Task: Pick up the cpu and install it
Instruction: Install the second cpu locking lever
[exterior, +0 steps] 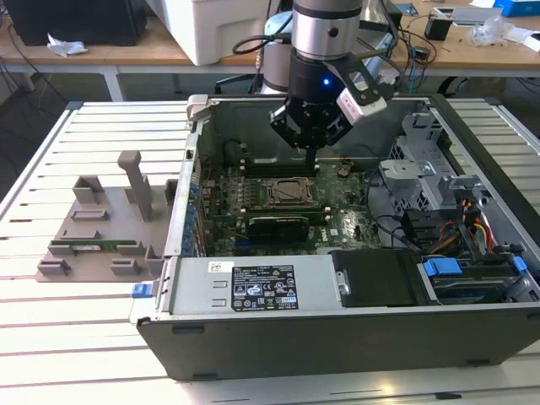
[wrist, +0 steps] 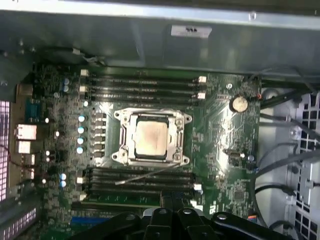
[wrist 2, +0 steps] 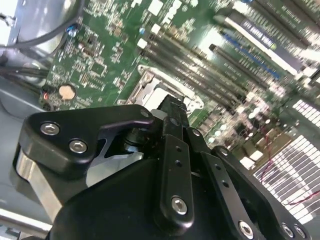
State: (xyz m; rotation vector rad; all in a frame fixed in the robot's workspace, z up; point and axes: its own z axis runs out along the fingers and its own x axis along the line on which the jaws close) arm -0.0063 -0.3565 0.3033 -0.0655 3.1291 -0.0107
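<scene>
The cpu [wrist: 151,140], a flat square chip with a dull silver top, lies inside the metal socket frame [wrist: 122,142] on the green motherboard [wrist: 220,130]. In the exterior view the socket [exterior: 291,193] sits in the middle of the open computer case. My gripper [exterior: 310,159] hangs just above and behind it. Its two dark fingers [wrist: 167,200] are pressed together with nothing between them, so it is shut. In the second wrist view the gripper [wrist 2: 172,104] points down at the board near the socket. It is not touching the cpu.
A grey plastic fixture tray [exterior: 101,228] with upright posts stands on the slatted table at the exterior view's left. The case walls [exterior: 321,337], the power supply [exterior: 253,287], the drive cage [exterior: 422,160] and cables [exterior: 472,228] ring the board. Memory slots [wrist: 142,87] flank the socket.
</scene>
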